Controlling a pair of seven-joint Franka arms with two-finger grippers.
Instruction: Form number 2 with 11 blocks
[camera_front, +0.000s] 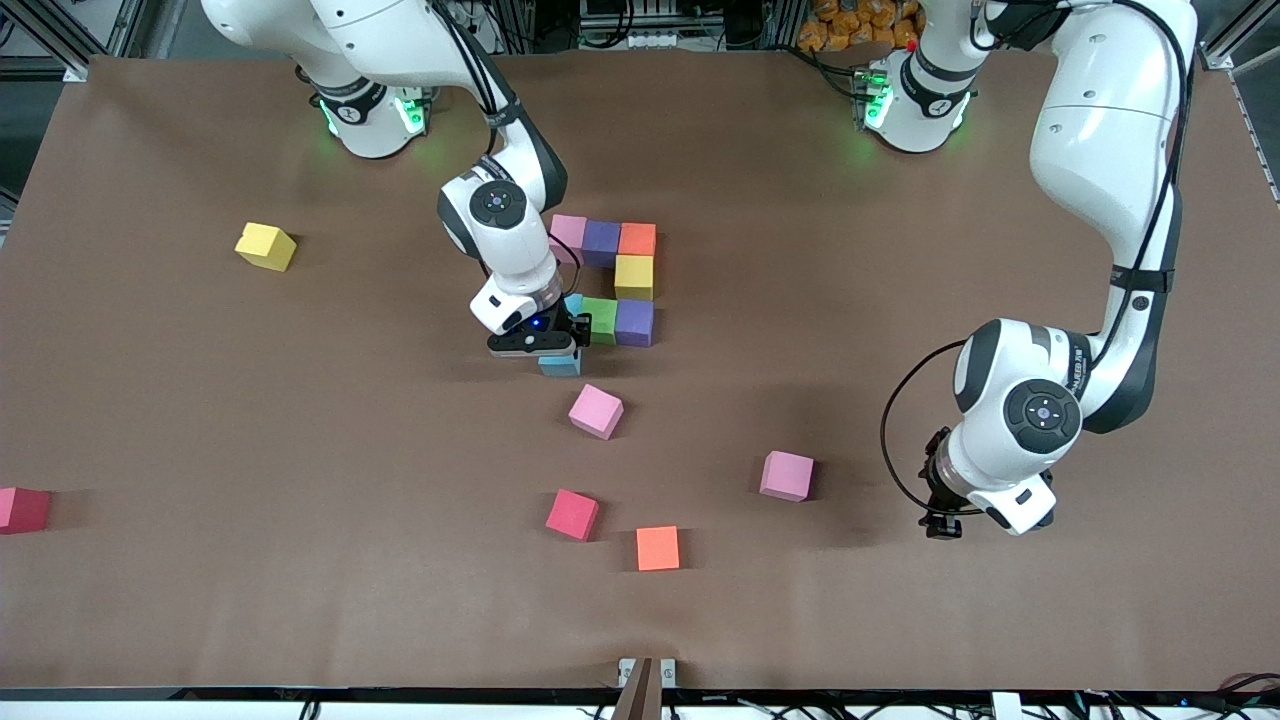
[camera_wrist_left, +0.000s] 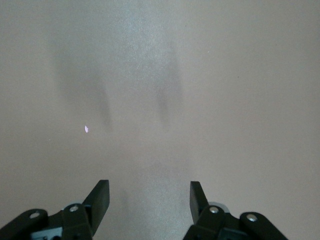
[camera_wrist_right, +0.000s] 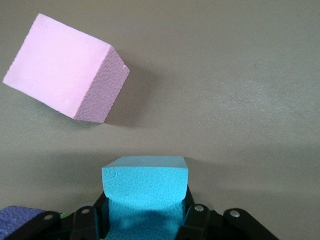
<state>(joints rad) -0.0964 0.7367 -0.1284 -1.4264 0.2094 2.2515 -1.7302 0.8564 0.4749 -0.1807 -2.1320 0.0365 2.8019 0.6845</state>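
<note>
My right gripper is shut on a light blue block, held low at the table, next to the green block. The built group is pink, purple, orange, yellow, purple, green, and a second blue block half hidden by the right hand. A loose pink block lies just nearer the front camera. My left gripper hangs open and empty over bare table at the left arm's end.
Loose blocks lie nearer the front camera: a second pink, red and orange. A yellow block and a red block at the table's edge lie toward the right arm's end.
</note>
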